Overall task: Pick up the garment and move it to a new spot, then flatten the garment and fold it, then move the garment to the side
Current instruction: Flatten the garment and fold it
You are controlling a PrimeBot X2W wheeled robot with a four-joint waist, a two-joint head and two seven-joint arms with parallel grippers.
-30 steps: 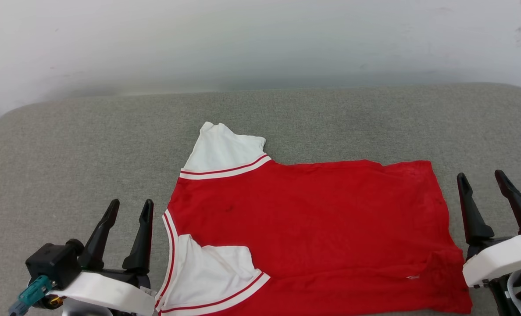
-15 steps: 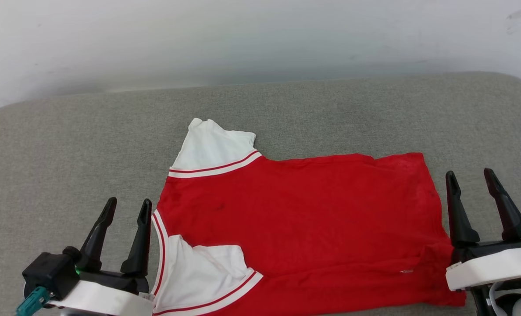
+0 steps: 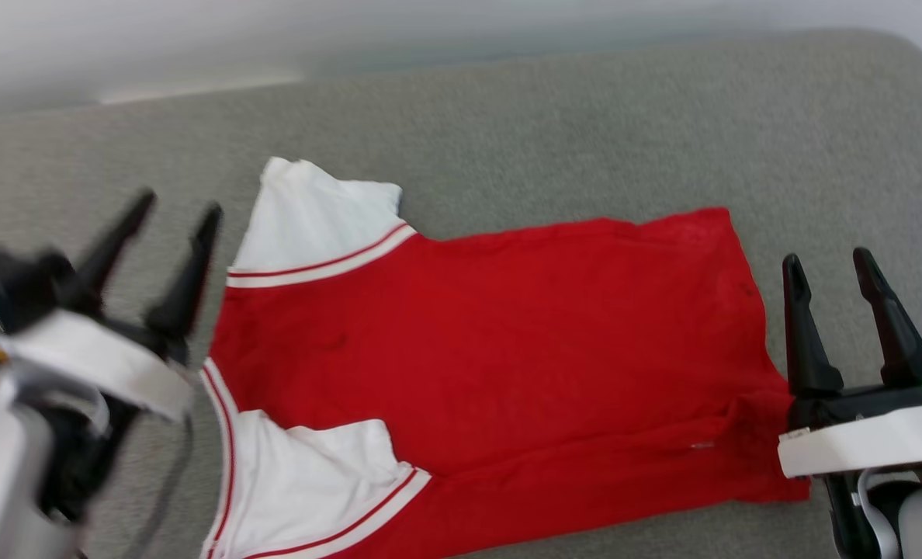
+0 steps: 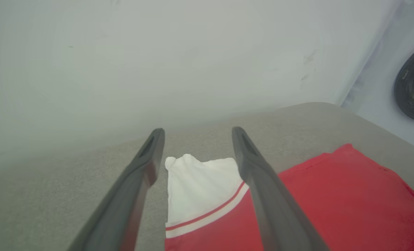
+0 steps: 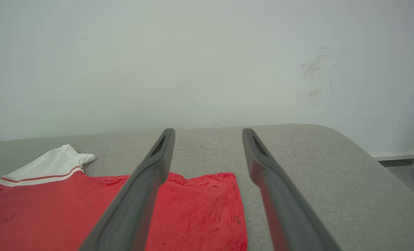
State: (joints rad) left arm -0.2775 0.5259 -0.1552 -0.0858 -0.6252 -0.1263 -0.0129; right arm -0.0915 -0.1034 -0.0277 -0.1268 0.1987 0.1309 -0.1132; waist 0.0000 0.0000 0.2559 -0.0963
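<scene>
The garment [image 3: 492, 341] lies spread on the grey cloth-covered counter [image 3: 585, 116], plain red side up; its 2 white sleeves are at the robot's left end and its hem [image 3: 748, 295] at the right. The far sleeve [image 3: 313, 217] lies out flat; the near sleeve [image 3: 306, 481] sits at the near left corner, partly tucked over the body. A ridge and some rumpling run along the near edge toward the near right corner.

The left claw [image 3: 180, 208] is blurred in the head view, just beside the far sleeve and shoulder, with its 2 fingers apart and holding nothing; its wrist view frames that sleeve [image 4: 200, 188] between the fingers of the claw [image 4: 197, 130]. The right claw [image 3: 826, 260] stands just off the hem, fingers likewise spread and empty; its own view [image 5: 208, 130] looks over the hem corner of the red cloth [image 5: 71, 209].

Judging from this, flattening looks nearly done and folding is not yet begun. The risks:

- the thin fabric may let a finger slide over it or pinch only 1 layer, so the fold would drag and bunch
- the 2 claws lifting unevenly would skew the garment
- the rumpled near right corner could be folded in as a crease
- a finger pressed hard into the soft counter could snag its cover
</scene>
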